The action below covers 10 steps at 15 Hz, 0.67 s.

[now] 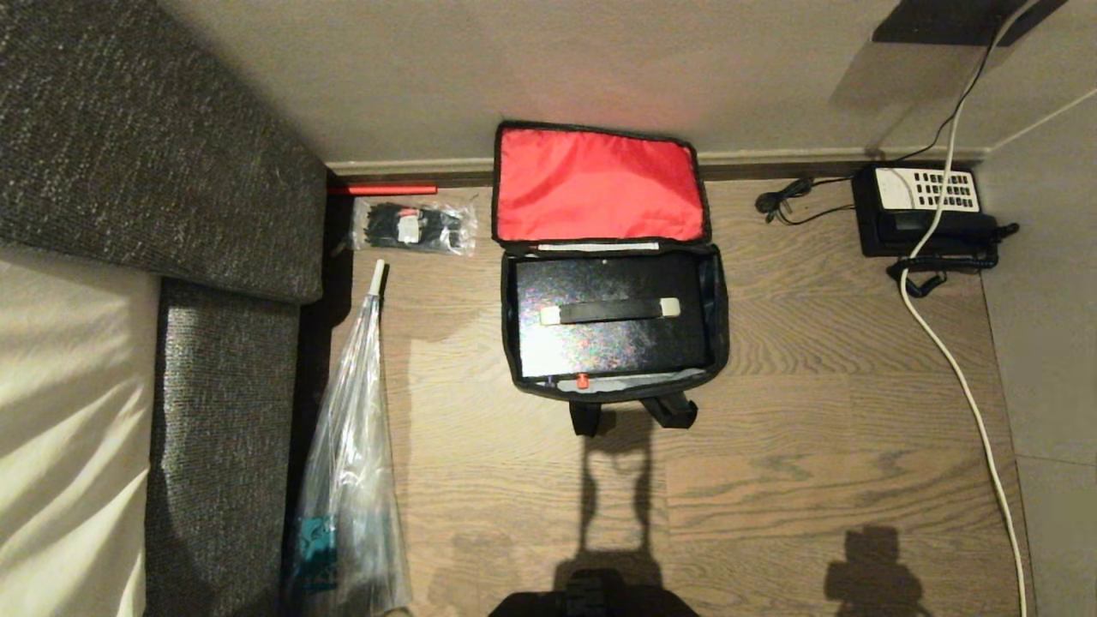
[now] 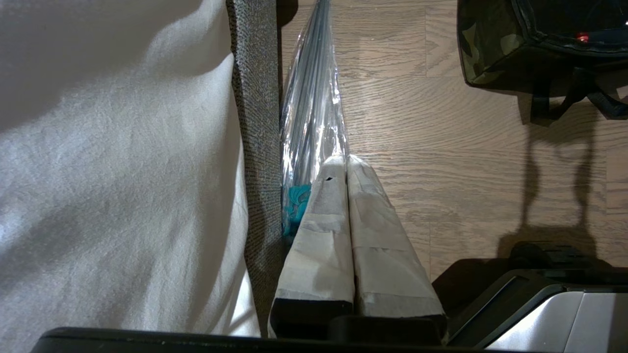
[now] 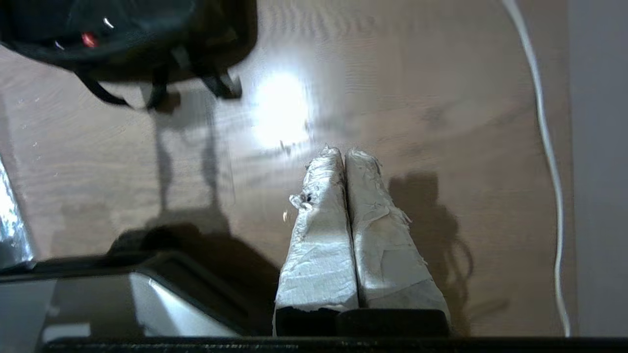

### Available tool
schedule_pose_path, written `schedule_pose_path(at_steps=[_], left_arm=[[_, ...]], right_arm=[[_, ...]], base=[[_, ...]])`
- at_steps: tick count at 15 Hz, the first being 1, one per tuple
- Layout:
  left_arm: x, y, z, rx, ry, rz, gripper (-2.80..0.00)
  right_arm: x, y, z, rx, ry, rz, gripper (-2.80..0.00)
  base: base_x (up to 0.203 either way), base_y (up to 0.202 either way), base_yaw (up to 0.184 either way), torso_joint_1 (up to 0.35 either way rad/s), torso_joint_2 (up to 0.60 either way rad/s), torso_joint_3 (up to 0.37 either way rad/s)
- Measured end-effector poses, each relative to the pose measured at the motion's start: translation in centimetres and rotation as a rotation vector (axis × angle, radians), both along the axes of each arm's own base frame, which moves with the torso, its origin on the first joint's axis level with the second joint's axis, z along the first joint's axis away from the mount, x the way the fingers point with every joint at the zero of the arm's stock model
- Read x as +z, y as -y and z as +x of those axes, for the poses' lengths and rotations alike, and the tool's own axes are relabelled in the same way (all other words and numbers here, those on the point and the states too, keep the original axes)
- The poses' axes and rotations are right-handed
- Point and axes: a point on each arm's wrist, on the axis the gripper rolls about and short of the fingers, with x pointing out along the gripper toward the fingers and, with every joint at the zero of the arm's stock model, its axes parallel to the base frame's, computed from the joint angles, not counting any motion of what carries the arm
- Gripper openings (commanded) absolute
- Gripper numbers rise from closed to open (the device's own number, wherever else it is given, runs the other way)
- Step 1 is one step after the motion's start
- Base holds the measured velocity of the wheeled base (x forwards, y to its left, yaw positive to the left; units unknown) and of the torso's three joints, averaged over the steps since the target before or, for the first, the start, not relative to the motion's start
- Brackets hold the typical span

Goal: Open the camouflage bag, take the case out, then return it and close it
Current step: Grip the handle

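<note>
The camouflage bag (image 1: 718,317) lies open on the wooden floor, its red-lined lid (image 1: 597,184) flipped back against the wall. Inside it sits the case (image 1: 610,338), black and speckled, with a black handle (image 1: 610,310) on pale mounts and a small red button (image 1: 581,381). A camouflage corner of the bag (image 2: 483,44) shows in the left wrist view. In the right wrist view the bag (image 3: 147,29) and its straps are dark. My left gripper (image 2: 346,159) and right gripper (image 3: 343,152) are both shut and empty, hanging high over the floor well short of the bag.
A grey sofa (image 1: 154,154) with a white cover stands on the left. A plastic-wrapped bundle (image 1: 351,454) lies along it, and a small clear packet (image 1: 416,227) beyond that. A black desk telephone (image 1: 926,210) and a white cable (image 1: 960,368) lie on the right.
</note>
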Motion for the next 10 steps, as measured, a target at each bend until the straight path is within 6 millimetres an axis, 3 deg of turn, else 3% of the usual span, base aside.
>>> schedule_pose_path(at_steps=[4,8,10], left_arm=[[0.0,0.0,0.0,0.002,0.0,-0.002,-2.8],[0.0,0.0,0.0,0.002,0.0,-0.002,-2.8],[0.0,0.0,0.0,0.0,0.0,0.0,-2.8]], right_arm=[[3.1,-0.3,-1.2,0.145,0.102,-0.141,-2.8],[5.3,-0.4,-3.5,0.214,0.013,-0.165,-2.8],[6.7,-0.5,-2.7,0.235,-0.078,-0.117,-2.8]], base=[[0.0,0.0,0.0,0.0,0.0,0.0],[0.0,0.0,0.0,0.0,0.0,0.0],[0.0,0.0,0.0,0.0,0.0,0.0]])
